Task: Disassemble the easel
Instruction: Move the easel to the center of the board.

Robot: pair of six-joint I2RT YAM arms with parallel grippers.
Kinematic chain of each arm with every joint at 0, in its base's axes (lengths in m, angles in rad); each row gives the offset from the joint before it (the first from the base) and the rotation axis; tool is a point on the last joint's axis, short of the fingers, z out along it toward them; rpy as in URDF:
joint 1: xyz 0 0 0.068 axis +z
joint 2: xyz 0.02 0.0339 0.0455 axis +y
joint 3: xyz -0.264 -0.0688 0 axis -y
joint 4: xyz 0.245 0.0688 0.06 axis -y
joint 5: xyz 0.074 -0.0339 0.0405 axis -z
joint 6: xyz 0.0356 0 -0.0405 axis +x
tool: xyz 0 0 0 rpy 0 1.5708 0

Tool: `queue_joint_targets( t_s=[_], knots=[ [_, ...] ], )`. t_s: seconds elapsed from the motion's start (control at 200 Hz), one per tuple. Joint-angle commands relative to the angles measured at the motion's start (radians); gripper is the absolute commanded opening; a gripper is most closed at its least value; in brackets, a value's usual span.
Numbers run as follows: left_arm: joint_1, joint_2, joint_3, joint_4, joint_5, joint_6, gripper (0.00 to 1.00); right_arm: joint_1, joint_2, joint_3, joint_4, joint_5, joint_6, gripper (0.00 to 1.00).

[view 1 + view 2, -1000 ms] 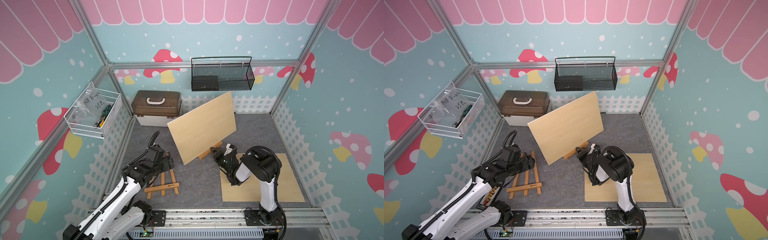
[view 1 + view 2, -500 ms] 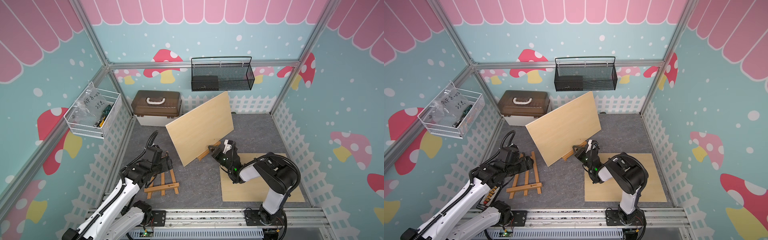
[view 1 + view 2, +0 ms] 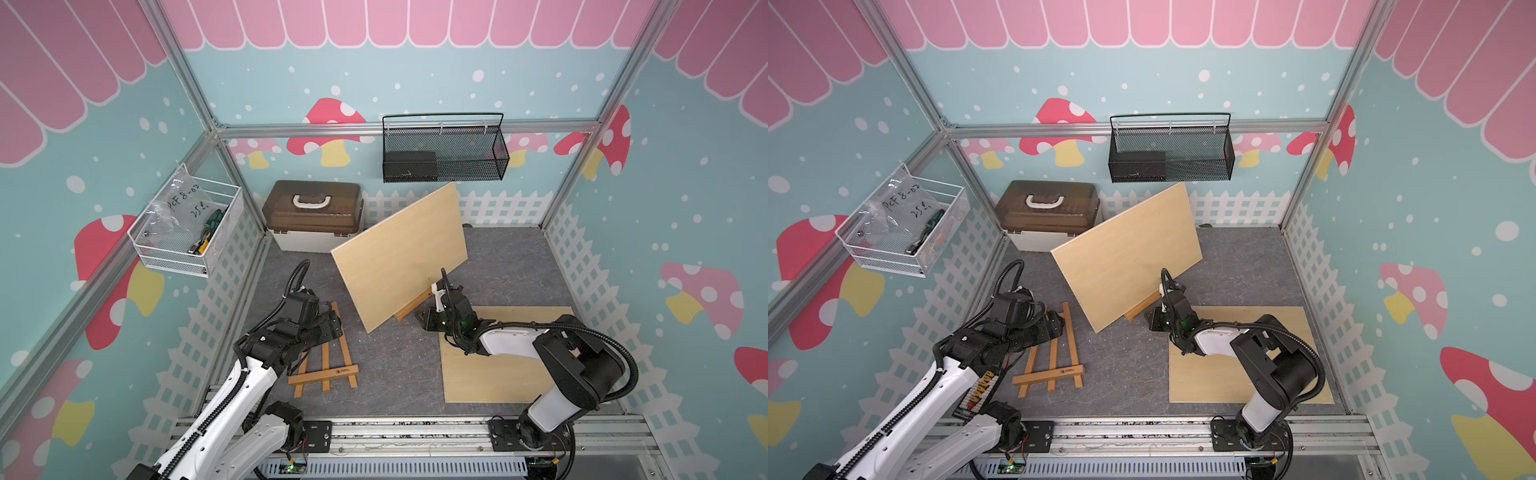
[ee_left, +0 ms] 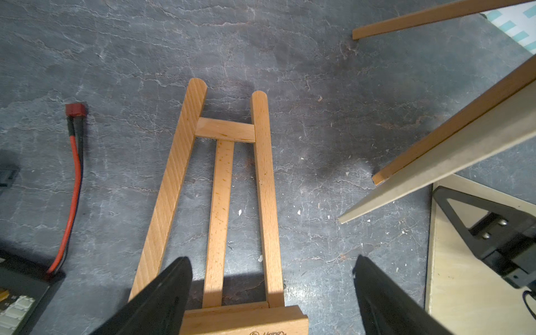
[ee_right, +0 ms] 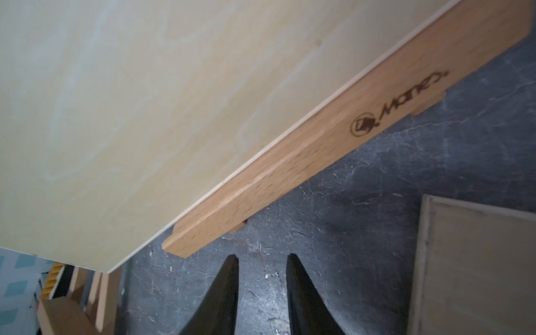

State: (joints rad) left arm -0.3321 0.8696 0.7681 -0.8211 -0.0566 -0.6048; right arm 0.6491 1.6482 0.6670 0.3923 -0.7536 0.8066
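While board (image 3: 399,257) covers easel (image 5: 319,150), left gripper (image 4: 271,259) gaping, right gripper (image 5: 262,258) barely ajar, toolbox (image 3: 313,208) behind

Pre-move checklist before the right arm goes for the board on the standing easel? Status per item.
1. left gripper open: ok, jaws wide above the flat easel.
2. right gripper empty: ok, jaws narrowly apart, nothing between them.
3. right gripper at the ledge: not ok, fingertips are short of it, no contact.
4. board off the ledge: not ok, it leans there.
5. spare board lying flat on the floor: ok.
6. standing easel hinge state: cannot tell, hidden behind the board.
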Motion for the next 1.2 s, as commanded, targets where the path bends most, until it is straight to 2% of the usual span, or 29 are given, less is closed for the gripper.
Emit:
queue_joint_targets(
  t_s=[0.0,0.545,0.836,1.011,1.046,1.196],
  knots=[
    [0.016,-0.002,-0.001,-0.004,0.015,0.024,0.91,0.024,0.049,0.055,-0.073,0.025,-0.092,0.31],
    [0.082,-0.055,0.001,0.037,0.112,0.101,0.94,0.060,0.224,0.276,-0.017,0.023,-0.089,0.32],
    [0.149,0.002,0.009,0.127,0.210,0.144,0.94,0.060,0.292,0.344,-0.009,0.027,-0.090,0.32],
    [0.189,0.073,0.048,0.220,0.271,0.182,0.97,0.059,0.260,0.307,-0.010,0.014,-0.087,0.35],
    [0.203,0.089,0.053,0.248,0.296,0.197,0.98,0.058,0.215,0.284,-0.010,0.011,-0.089,0.36],
    [0.273,0.170,0.082,0.396,0.464,0.263,0.99,0.053,0.109,0.178,-0.005,-0.012,-0.106,0.49]
  ],
)
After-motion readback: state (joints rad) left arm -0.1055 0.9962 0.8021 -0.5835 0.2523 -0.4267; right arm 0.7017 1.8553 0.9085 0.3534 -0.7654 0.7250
